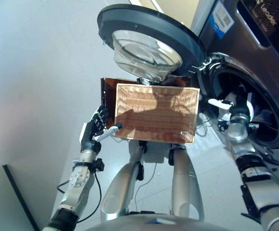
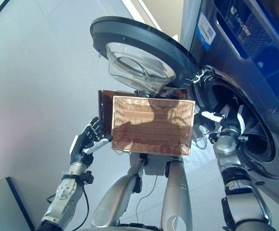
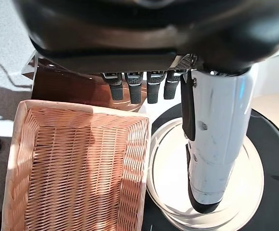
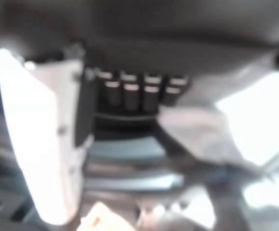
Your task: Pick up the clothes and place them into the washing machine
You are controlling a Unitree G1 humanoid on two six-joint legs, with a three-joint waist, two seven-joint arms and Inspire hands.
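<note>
The wicker basket (image 1: 156, 113) stands in front of me, and only its bare woven bottom shows. My left hand (image 1: 95, 126) is open beside the basket's left rim, its white-covered thumb (image 3: 216, 134) pointing toward the rim. My right hand (image 1: 239, 114) reaches into the mouth of the washing machine drum (image 1: 262, 115) with its fingers (image 4: 139, 91) straight. In the right wrist view a pale grey shape (image 4: 197, 130) lies past the fingers. It is too blurred to tell whether it is cloth. No clothes show in either eye view.
The round washer door (image 1: 149, 38) hangs open above the basket, its glass bowl (image 1: 146, 55) facing me. A dark brown stand (image 1: 109, 91) shows behind the basket's left corner. A pale floor (image 1: 33, 86) stretches to the left, with a dark-edged panel (image 1: 14, 192) at the lower left.
</note>
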